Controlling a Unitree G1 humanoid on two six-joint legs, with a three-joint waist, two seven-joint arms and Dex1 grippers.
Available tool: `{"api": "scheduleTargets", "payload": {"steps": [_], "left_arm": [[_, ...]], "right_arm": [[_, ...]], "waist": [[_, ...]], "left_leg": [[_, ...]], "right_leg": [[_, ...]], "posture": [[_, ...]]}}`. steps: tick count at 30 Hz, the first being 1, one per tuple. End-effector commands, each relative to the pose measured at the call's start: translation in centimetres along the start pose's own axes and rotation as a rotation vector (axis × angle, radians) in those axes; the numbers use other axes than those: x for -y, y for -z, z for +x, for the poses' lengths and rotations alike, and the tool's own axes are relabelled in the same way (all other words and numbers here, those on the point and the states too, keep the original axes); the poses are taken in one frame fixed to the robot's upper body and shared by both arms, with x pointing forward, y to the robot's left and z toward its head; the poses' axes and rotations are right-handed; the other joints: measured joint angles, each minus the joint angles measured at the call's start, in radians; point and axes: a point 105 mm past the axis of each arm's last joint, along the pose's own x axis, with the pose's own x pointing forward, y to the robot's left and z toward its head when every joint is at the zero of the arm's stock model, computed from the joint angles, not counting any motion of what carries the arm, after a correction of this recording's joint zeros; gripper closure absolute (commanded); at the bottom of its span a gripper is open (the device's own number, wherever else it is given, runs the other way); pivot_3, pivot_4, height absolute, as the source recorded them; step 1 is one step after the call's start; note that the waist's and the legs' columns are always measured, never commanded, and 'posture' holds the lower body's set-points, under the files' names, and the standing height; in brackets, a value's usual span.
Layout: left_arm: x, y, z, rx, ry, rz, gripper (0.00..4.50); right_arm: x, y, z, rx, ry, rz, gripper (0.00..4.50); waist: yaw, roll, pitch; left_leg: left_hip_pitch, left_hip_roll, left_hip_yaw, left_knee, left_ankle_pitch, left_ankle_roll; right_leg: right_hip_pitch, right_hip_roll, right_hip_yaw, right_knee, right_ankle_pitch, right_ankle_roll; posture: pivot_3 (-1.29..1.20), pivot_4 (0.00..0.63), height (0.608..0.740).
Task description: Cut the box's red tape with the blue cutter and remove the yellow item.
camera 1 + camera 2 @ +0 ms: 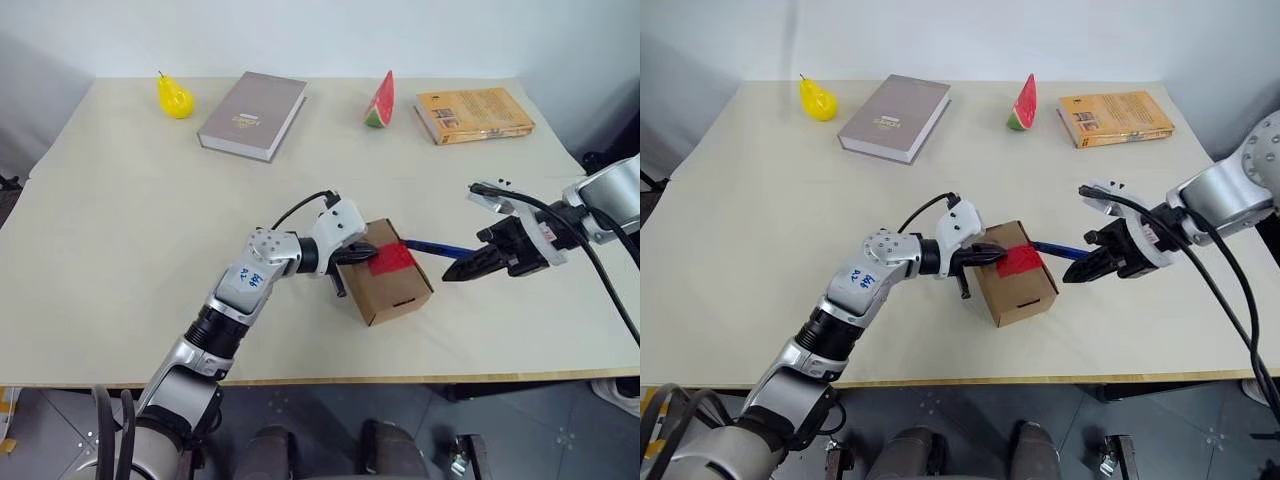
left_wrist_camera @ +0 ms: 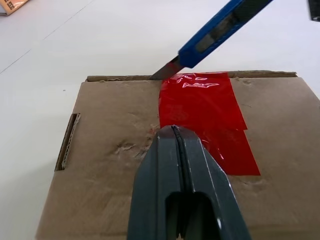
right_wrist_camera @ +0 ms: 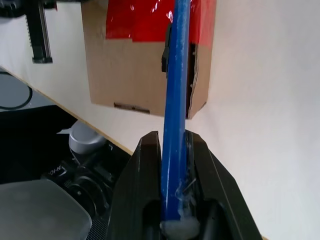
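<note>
Left eye view looks down on a pale beige tabletop [image 1: 150, 260] that runs up to a plain light wall, with darker floor below its near edge. Taking the box [image 1: 390, 280] as landmark: it is a small brown cardboard carton lying toward the near middle of the tabletop, turned at an angle, with a slot in its near side face. Its top is scuffed and carries the red tape [image 2: 205, 117], a glossy, slightly wrinkled bright red patch running from the box's right edge toward its middle.

Far behind the box, near the wall, lie a yellow pear [image 1: 174, 97], a grey book [image 1: 252, 114], a red watermelon slice [image 1: 380, 102] and an orange book [image 1: 473, 114], all well apart from it.

The left gripper [image 1: 362, 254] comes in from the box's left, its two black fingers pressed shut together with nothing between them, tips resting on the box top at the edge of the tape.

The right gripper [image 1: 470, 266] sits just right of the box, clamped on the blue cutter [image 1: 435, 247], a slim dark-blue stick. The cutter reaches from the gripper across to the box, and its short metal blade [image 2: 164, 72] meets the box's top edge right at the end of the tape.
</note>
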Motion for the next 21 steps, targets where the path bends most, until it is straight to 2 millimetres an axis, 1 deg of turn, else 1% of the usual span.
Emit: {"api": "scheduleTargets", "payload": {"steps": [1, 10, 17, 21], "left_arm": [[2.1, 6.4, 0.6, -0.213, 0.054, -0.117, 4.5], [2.1, 6.5, 0.5, -0.217, 0.047, -0.12, 4.5], [2.1, 6.5, 0.3, -0.217, 0.043, -0.122, 4.5], [2.0, 6.5, 0.2, -0.218, 0.039, -0.121, 4.5]], "right_arm": [[-1.9, 0.5, -0.2, -0.026, -0.074, -0.045, 4.35], [-1.7, 1.9, 0.3, -0.064, -0.083, -0.05, 4.35], [-0.2, 3.2, 0.7, -0.072, -0.005, -0.037, 4.35], [0.0, 3.6, 0.9, -0.061, 0.001, -0.047, 4.36]], "waist": [[0.0, 0.0, 0.0], [0.0, 0.0, 0.0], [0.001, 0.0, 0.0], [0.001, 0.0, 0.0]], "left_leg": [[0.0, 0.0, 0.0, 0.0, 0.0, 0.0], [0.0, 0.0, 0.0, -0.001, 0.0, 0.0], [0.0, 0.0, 0.0, -0.001, 0.0, 0.0], [-0.001, 0.001, 0.0, -0.001, 0.0, 0.0]], "right_leg": [[0.0, 0.0, 0.0, 0.0, 0.0, 0.0], [0.0, 0.0, 0.0, -0.001, 0.0, 0.0], [0.0, 0.0, 0.0, -0.001, 0.0, 0.0], [0.0, 0.0, -0.001, -0.002, 0.0, 0.0]], "posture": [[0.0, 0.15, 0.74], [0.0, 0.15, 0.74], [0.0, 0.15, 0.74], [0.0, 0.15, 0.74]]}}
